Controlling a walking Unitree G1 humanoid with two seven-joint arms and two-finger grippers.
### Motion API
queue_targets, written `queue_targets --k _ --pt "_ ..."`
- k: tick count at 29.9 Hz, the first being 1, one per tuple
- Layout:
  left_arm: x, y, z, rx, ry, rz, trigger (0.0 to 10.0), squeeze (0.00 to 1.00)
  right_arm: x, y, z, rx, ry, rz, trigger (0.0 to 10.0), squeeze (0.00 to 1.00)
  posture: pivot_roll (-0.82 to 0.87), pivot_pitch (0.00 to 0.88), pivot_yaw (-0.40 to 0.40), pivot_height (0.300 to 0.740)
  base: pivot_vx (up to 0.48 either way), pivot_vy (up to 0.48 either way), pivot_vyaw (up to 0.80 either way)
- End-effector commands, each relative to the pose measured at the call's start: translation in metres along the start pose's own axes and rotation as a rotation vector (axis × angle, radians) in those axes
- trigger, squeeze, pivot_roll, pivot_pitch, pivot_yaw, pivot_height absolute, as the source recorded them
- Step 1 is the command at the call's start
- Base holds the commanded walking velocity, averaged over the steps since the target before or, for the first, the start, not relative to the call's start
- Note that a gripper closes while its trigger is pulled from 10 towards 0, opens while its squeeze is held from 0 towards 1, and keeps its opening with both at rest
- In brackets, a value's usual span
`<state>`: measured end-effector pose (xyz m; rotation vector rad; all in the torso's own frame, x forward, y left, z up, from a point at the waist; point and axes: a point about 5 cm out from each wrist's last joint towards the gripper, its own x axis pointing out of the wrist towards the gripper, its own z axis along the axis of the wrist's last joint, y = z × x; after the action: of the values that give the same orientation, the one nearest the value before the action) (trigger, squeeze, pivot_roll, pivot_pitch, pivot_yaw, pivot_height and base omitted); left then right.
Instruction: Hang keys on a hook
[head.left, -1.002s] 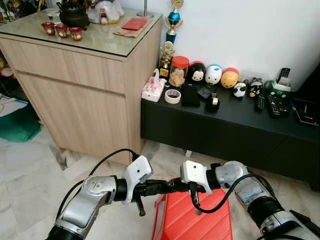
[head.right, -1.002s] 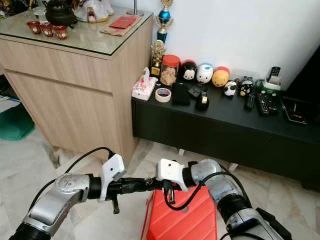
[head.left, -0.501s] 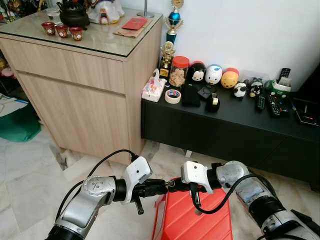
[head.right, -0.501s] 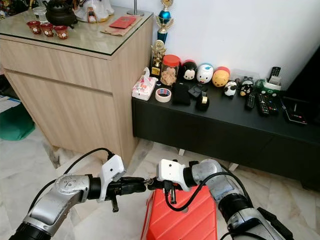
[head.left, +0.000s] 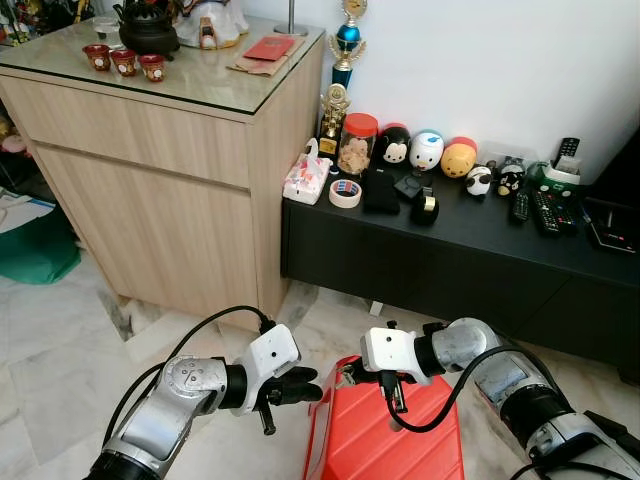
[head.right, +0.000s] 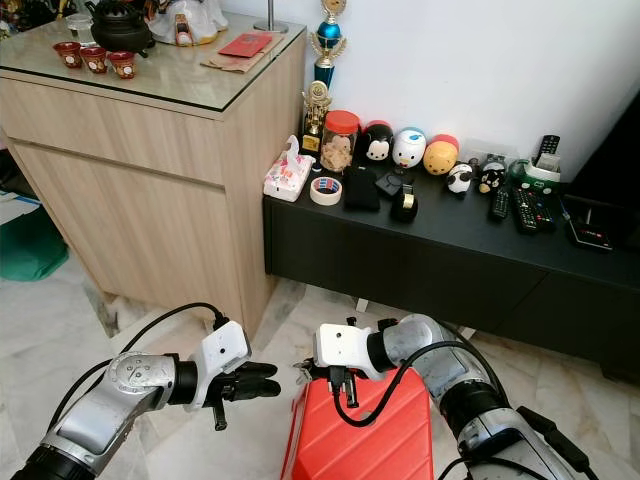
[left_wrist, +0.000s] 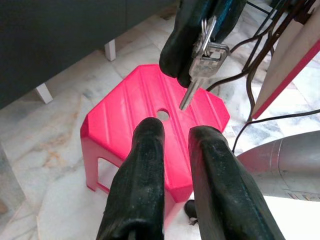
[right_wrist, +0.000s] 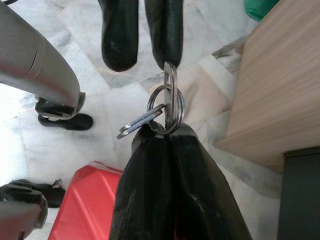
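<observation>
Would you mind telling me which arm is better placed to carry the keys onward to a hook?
Right: the right gripper is shut on the keys, while the left gripper is open.

Both arms reach inward — left gripper (head.right: 262, 380) jaws parted, right gripper (right_wrist: 167, 131) pinched.

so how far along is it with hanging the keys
Done: the right gripper holds the keys, fingers shut on the ring, above the red stool. In hand: the left gripper sits open just in front of them, apart from them. Left: reaching a hook and hanging them; none can be made out here.
</observation>
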<state>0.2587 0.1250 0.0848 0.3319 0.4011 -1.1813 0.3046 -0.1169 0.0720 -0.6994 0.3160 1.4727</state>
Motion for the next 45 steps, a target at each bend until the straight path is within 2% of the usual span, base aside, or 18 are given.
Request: queue_targets --k 1,5,6,7,8,17,19,20,21,22,24,31,32,34,35,39,42,45 --pt "0.004 -0.002 0.001 0.023 0.000 -0.004 10.0 0.00 -0.004 -0.003 0.000 -0.045 0.040 0.016 0.0 0.00 0.11 0.000 -0.139 0.730 0.000 0.000 0.00" --pt "0.006 -0.003 -0.001 0.034 0.019 -0.005 10.0 0.00 -0.005 -0.004 -0.001 -0.174 0.157 0.076 0.0 0.00 0.11 0.000 -0.138 0.730 0.000 0.000 0.00" --pt "0.007 -0.003 -0.002 0.035 0.022 -0.002 10.0 0.00 -0.008 -0.005 -0.004 -0.259 0.246 0.114 0.0 0.00 0.10 0.000 -0.140 0.730 0.000 0.000 0.00" --pt "0.007 -0.003 -0.002 0.035 0.022 -0.002 10.0 0.00 -0.008 -0.005 -0.004 -0.259 0.246 0.114 0.0 0.00 0.10 0.000 -0.140 0.730 0.000 0.000 0.00" --pt "0.008 -0.002 -0.003 0.044 0.029 0.020 10.0 0.00 -0.011 -0.007 -0.006 -0.325 0.321 0.149 0.0 0.00 0.11 0.000 -0.144 0.730 0.000 0.000 0.00" --pt "0.012 0.000 -0.002 0.042 0.022 0.056 10.0 0.00 -0.028 0.000 -0.029 -0.372 0.534 0.311 0.0 0.00 0.10 0.000 -0.165 0.730 0.000 0.000 0.00" --pt "0.014 -0.003 -0.004 0.049 0.036 0.043 10.0 0.00 -0.040 0.010 -0.046 -0.387 0.671 0.437 0.0 0.00 0.10 0.000 -0.165 0.730 0.000 0.000 0.00" --pt "0.016 -0.004 -0.004 0.056 0.039 0.044 10.0 0.00 -0.046 0.012 -0.055 -0.441 0.764 0.488 0.0 0.00 0.09 0.000 -0.166 0.730 0.000 0.000 0.00" --pt "0.016 -0.004 -0.004 0.056 0.039 0.044 10.0 0.00 -0.046 0.012 -0.055 -0.441 0.764 0.488 0.0 0.00 0.09 0.000 -0.166 0.730 0.000 0.000 0.00" --pt "0.018 -0.004 -0.003 0.060 0.038 0.045 10.0 0.00 -0.053 0.013 -0.063 -0.496 0.860 0.530 0.0 0.00 0.09 0.000 -0.172 0.730 0.000 0.000 0.00" --pt "0.021 -0.004 -0.002 0.066 0.037 0.050 10.0 0.00 -0.054 0.011 -0.064 -0.521 0.878 0.519 0.0 0.00 0.09 0.000 -0.175 0.730 0.000 0.000 0.00" --pt "0.024 -0.003 0.001 0.069 0.023 0.077 10.0 0.00 -0.035 0.012 -0.048 -0.372 0.658 0.443 0.0 0.00 0.09 0.000 -0.181 0.730 0.000 0.000 0.00" --pt "0.025 -0.003 0.001 0.069 0.024 0.076 10.0 0.00 -0.035 0.012 -0.049 -0.378 0.668 0.447 0.0 0.00 0.09 0.000 -0.181 0.730 0.000 0.000 0.00" --pt "0.027 -0.004 0.000 0.073 0.029 0.076 10.0 0.00 -0.045 0.008 -0.062 -0.530 0.854 0.464 0.0 0.00 0.09 0.000 -0.178 0.730 0.000 0.000 0.00" --pt "0.028 -0.005 0.000 0.085 0.036 0.080 10.0 0.00 -0.049 0.005 -0.066 -0.564 0.902 0.434 0.0 0.00 0.09 0.000 -0.182 0.730 0.000 0.000 0.00" --pt "0.029 -0.001 0.000 0.102 0.035 0.117 10.0 0.00 -0.044 0.006 -0.061 -0.486 0.813 0.398 0.0 0.00 0.09 0.000 -0.182 0.730 0.000 0.000 0.00" --pt "0.031 0.004 0.001 0.119 0.034 0.166 10.0 0.00 -0.050 0.009 -0.069 -0.585 0.907 0.466 0.0 0.00 0.09 0.000 -0.185 0.730 0.000 0.000 0.00" --pt "0.033 0.004 0.003 0.113 0.026 0.172 10.0 0.00 -0.048 0.014 -0.074 -0.539 0.910 0.449 0.0 0.00 0.09 0.000 -0.186 0.730 0.000 0.000 0.00"
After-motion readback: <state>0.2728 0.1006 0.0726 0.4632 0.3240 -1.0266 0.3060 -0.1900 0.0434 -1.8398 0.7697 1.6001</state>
